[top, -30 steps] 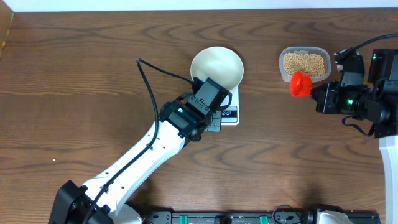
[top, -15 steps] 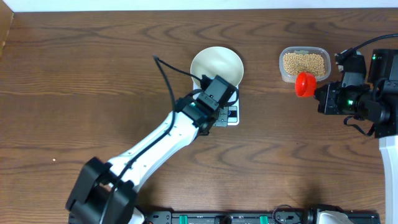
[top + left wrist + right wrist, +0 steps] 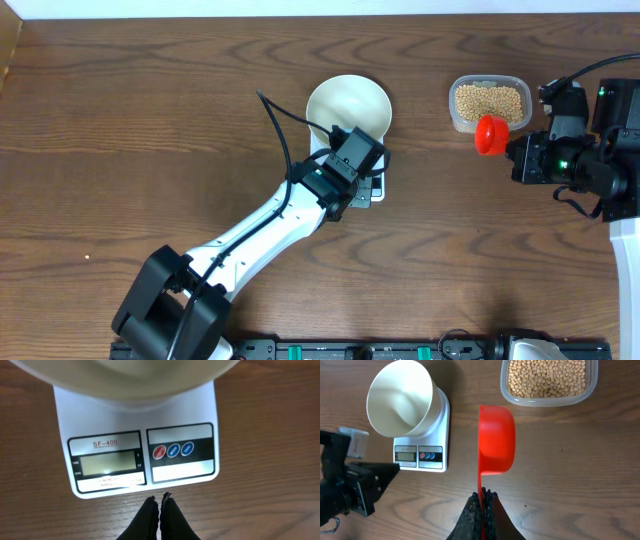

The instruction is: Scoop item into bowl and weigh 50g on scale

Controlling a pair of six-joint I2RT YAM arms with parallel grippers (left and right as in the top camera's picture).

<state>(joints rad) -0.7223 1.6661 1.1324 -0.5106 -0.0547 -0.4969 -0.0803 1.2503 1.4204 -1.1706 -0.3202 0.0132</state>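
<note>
The white bowl (image 3: 348,107) stands empty on the white scale (image 3: 371,186); its rim (image 3: 135,380) fills the top of the left wrist view above the scale (image 3: 137,435). My left gripper (image 3: 160,501) is shut on nothing, its tips just short of the scale's front edge, below the blank display (image 3: 107,464) and the round buttons (image 3: 173,450). My right gripper (image 3: 483,496) is shut on the thin handle of a red scoop (image 3: 496,439), which hangs empty over the table. The tan beans (image 3: 546,377) lie in a clear tub (image 3: 489,102) just beyond the scoop (image 3: 489,135).
My left arm (image 3: 260,235) runs diagonally from the front left to the scale, with a black cable (image 3: 280,130) looping over it. The right arm's black body (image 3: 580,160) sits at the right edge. A dark rail (image 3: 400,350) lines the table's front edge.
My left arm has swung right and forward, bringing its gripper over the scale's front part. The red scoop in my right gripper has shifted slightly right.
</note>
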